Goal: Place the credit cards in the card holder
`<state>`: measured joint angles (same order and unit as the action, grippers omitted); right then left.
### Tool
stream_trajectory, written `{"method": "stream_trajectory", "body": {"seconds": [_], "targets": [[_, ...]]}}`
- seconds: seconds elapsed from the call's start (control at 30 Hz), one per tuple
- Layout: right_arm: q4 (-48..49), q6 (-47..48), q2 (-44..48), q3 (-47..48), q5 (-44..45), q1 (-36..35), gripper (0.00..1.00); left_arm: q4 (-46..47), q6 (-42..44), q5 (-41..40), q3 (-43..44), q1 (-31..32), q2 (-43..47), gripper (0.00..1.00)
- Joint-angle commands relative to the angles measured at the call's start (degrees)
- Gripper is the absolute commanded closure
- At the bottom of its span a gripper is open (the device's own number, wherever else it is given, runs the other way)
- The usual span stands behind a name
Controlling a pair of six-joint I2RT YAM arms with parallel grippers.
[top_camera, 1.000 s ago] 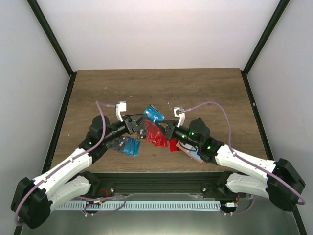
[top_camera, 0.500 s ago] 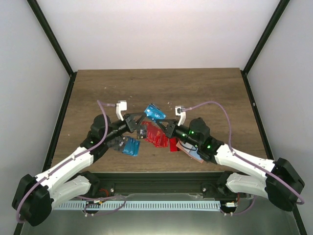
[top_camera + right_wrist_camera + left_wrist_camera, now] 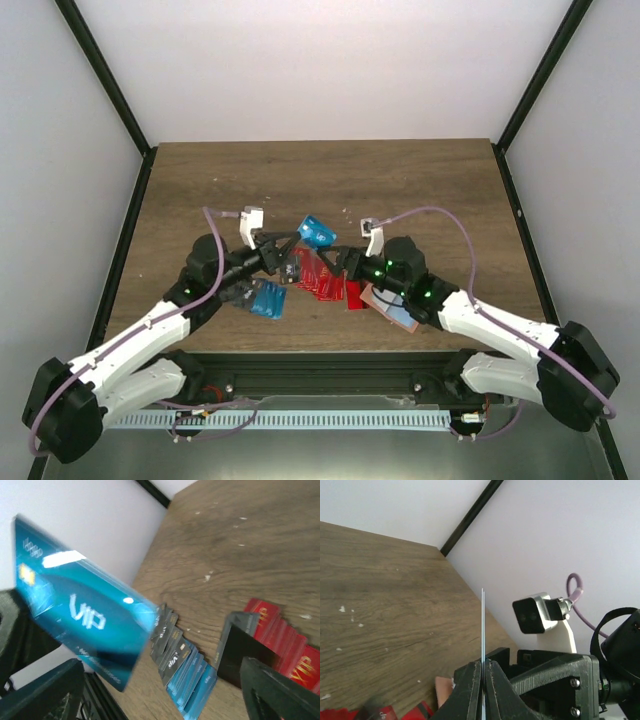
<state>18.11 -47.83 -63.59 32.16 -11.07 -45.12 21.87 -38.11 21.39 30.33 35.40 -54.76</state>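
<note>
HANDOVER DONE | left hand clamps 1 blue card edge-on, up off the table | right hand has just let go, jaws wide | holder lies flat under the right arm, near the red cards | likely next: right hand takes the card back

A robot lab booth with white panels, black frame posts and a wooden table.
</note>
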Motion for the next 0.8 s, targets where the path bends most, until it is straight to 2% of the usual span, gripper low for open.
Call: {"method": "stream_trajectory", "body": {"seconds": [0.0, 0.07, 0.23, 0.43, 0.5, 0.57, 0.77], "targets": [[-7.1, 4.5, 2.3, 2.0, -0.7, 3.3, 0.08, -6.8, 7.5, -3.5, 3.4, -0.1, 0.5, 0.96], [-9.3, 7.5, 3.8, 2.5, -1.0, 4.2, 0.0, -10.3, 10.0, -3.6, 5.4, -0.2, -0.1, 0.96], [-13.6, 15.9, 8.0, 4.2, -2.6, 4.5, 0.0, -20.0, 16.0, 3.2, 11.8, -0.3, -2.2, 0.96], [-14.5, 21.1, 11.5, 4.8, -11.7, 4.6, 0.0, -32.8, 22.3, 17.3, 22.7, -0.3, -7.4, 0.96], [-15.2, 21.4, 12.4, 4.6, -14.1, 4.6, 0.0, -36.0, 24.1, 19.5, 25.2, -0.3, -8.4, 0.96], [-15.3, 20.9, 14.2, 3.5, -15.7, 4.5, 0.04, -38.3, 25.7, 21.1, 26.8, -0.3, -8.9, 0.96], [-15.4, 19.3, 20.2, 0.3, -18.0, 4.5, 0.25, -41.6, 27.9, 28.1, 29.6, -0.3, -10.7, 0.96]]}}
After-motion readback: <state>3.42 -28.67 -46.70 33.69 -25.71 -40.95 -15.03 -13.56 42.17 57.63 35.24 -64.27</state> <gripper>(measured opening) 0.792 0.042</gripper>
